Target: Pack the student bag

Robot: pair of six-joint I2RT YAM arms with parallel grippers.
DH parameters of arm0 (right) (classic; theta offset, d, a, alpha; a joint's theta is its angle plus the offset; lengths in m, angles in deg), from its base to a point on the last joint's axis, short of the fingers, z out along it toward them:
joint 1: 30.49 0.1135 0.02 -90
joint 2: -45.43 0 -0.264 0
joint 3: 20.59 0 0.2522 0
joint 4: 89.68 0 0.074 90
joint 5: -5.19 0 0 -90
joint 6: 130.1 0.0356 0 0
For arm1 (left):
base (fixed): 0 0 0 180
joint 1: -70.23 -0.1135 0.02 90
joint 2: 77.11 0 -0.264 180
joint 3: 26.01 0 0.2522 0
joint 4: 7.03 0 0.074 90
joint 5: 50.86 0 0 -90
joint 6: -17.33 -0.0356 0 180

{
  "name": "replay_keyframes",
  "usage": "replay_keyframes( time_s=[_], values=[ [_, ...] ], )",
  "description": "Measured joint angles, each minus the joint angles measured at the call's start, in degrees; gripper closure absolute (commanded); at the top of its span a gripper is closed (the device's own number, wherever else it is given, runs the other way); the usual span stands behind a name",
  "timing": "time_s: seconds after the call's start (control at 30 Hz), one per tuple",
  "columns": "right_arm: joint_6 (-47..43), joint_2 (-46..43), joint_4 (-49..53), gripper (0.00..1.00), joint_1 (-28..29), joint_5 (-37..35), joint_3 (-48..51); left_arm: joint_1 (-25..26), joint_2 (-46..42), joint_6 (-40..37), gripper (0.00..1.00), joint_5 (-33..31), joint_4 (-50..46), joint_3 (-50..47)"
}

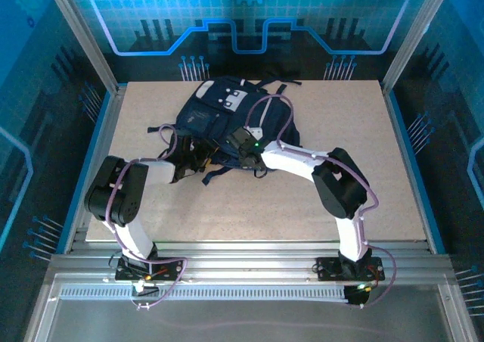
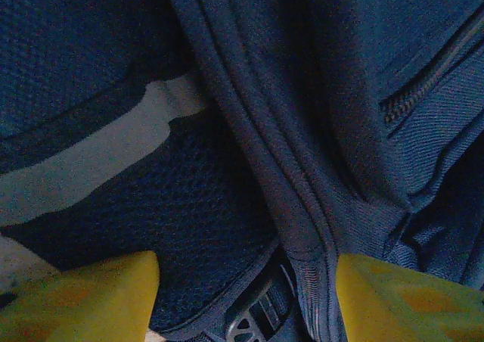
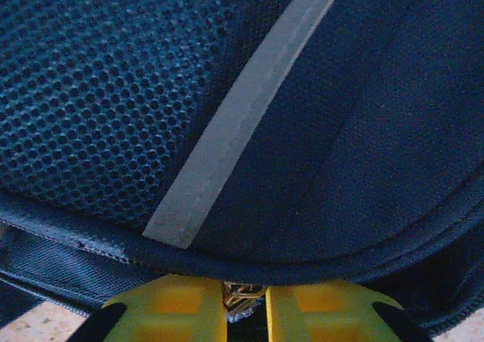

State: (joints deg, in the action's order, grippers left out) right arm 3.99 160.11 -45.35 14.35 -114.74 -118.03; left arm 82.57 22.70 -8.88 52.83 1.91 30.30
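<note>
The student bag point(image 1: 219, 115), dark navy with pale patches, lies at the table's middle back. Both arms reach to its near edge. My left gripper point(image 1: 195, 157) is open at the bag's near-left side. In the left wrist view its yellow fingers point(image 2: 98, 300) stand wide apart around a padded seam point(image 2: 302, 236) and a black buckle point(image 2: 249, 323) of the student bag point(image 2: 197, 198). My right gripper point(image 3: 246, 308) is pressed under the bag's rim point(image 3: 302, 262). It is nearly closed, pinching a small metallic zip pull point(image 3: 242, 296). Mesh and a grey stripe point(image 3: 227, 130) lie above it.
The beige tabletop point(image 1: 249, 206) spreads in front of the bag and on both sides. Black straps point(image 1: 280, 81) trail off the bag's far side. Aluminium frame posts point(image 1: 83, 32) and rails bound the table.
</note>
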Motion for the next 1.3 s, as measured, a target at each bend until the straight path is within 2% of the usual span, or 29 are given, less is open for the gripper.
replay_keyframes(
  time_s=[0.13, 0.37, 0.5, 0.63, 0.83, 0.9, 0.97, 1.03, 1.13, 1.17, 1.3],
  values=[
    [-0.5, 0.0, -0.3, 1.0, 0.2, -1.0, 0.1, 0.0, 0.0, 0.4, 0.36, 0.0, 0.2, 0.0],
    [-2.2, -2.1, -1.2, 1.0, -0.9, 3.3, 1.4, 0.3, -2.0, 0.8, 0.36, 0.0, -0.7, -0.6],
    [-4.3, -4.2, -1.5, 1.0, -2.6, 10.0, 1.9, 2.0, -4.9, 1.3, 0.34, 0.0, -1.4, -1.5],
    [-6.2, -4.6, -2.4, 1.0, -4.7, 20.9, 1.9, 4.4, -4.9, 3.4, 0.3, 0.0, -0.3, -1.5],
    [-6.4, -5.6, -6.2, 1.0, -5.1, 32.0, 3.7, 6.2, -0.7, 6.4, 0.31, -0.4, 4.3, -1.6],
    [-5.7, -6.1, -7.9, 1.0, -5.5, 33.6, 4.8, 6.2, 0.9, 6.9, 0.36, -0.4, 6.4, -1.6],
    [-5.3, -6.3, -9.2, 1.0, -5.7, 34.5, 5.8, 6.3, 2.0, 7.3, 0.47, -0.4, 8.3, -1.5],
    [-5.1, -6.6, -9.9, 1.0, -5.8, 35.3, 6.5, 6.4, 3.1, 7.6, 0.62, -0.8, 10.1, -1.5],
    [-5.1, -7.0, -10.5, 1.0, -5.9, 36.3, 7.4, 6.8, 4.2, 7.8, 0.93, -1.0, 12.8, -1.3],
    [-5.3, -7.1, -10.5, 1.0, -5.9, 36.5, 7.6, 7.0, 4.2, 7.4, 1.0, -1.2, 13.5, -1.1],
    [-8.2, -7.8, -8.5, 1.0, -6.6, 36.3, 7.6, 7.3, 4.0, 6.1, 1.0, -1.7, 13.4, -0.7]
  ],
)
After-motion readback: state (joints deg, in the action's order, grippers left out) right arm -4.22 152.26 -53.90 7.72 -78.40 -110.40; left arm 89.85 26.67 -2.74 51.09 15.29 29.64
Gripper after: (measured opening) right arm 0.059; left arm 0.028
